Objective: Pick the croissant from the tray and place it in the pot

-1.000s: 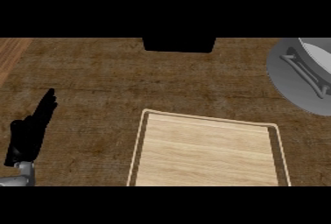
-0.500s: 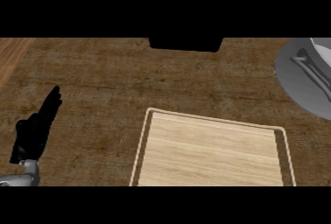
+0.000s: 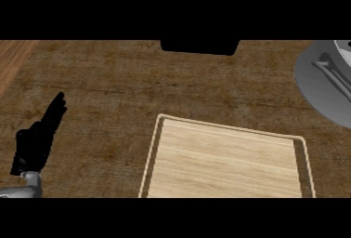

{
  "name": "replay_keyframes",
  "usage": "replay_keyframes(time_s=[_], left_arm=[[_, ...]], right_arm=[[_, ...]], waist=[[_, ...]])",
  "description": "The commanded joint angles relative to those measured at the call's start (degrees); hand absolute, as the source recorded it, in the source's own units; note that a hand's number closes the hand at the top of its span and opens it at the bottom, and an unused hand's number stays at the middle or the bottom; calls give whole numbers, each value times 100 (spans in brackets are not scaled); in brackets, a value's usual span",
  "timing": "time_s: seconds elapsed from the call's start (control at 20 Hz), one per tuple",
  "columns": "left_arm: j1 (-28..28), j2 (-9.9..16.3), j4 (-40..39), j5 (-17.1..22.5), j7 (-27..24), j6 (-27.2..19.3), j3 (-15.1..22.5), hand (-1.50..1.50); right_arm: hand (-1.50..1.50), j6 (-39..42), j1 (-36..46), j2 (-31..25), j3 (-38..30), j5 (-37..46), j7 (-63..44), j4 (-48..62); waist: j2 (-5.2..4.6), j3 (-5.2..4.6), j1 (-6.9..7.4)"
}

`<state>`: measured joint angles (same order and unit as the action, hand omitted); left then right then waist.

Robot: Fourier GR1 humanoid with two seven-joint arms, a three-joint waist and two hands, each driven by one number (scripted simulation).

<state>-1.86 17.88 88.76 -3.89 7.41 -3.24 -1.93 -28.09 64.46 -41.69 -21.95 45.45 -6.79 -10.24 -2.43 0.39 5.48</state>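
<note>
Left hand: my left hand shows at the left edge of the head view, fingers straight and together, pointing up and holding nothing; it rests over the surface, well apart from the tray.
Right hand: not in sight, so I cannot say how its fingers stand.
Tray: the pale wooden tray lies at lower centre, its rim's inner sides darker than its floor; the part I see carries nothing, and its near end is cut off by the lower edge.
Croissant: I cannot find it anywhere in view; it may sit on the hidden near end of the tray, or be out of frame.
Pot: the grey pot sits at the upper right, partly cut off, well apart from the tray's far corner.
Handling, as I judge it: a croissant should be light, soft and flaky, so I would curl my fingers round its thick middle, not the thin tips.
Change since half a second ago: tray and pot have slid slightly rightward in view, and my left hand keeps its open pose.
</note>
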Motion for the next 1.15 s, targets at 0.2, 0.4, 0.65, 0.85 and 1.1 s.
replay_keyframes(time_s=[0.2,0.4,0.65,0.85,1.1], left_arm=[[-152,23,-75,-49,174,-70,-72,0],[-206,-4,-237,-50,38,-50,-90,0],[81,46,-452,-4,-260,1,-284,0],[39,-8,-749,-71,-475,7,-309,0],[112,28,-216,67,-9,64,-460,0]], right_arm=[[-150,-1003,-77,333,-1072,-1130,1476,-691],[-150,-722,107,130,-1540,-1629,1795,-691],[-150,226,-130,-33,-1844,-2094,2226,-495],[-150,452,-249,36,-1986,-2374,2472,-518],[-150,700,-1014,296,-2144,-2882,2950,-929]], waist=[[54,16,-161],[33,-2,-150],[131,-24,-301],[160,-31,-378],[234,-36,-506]])
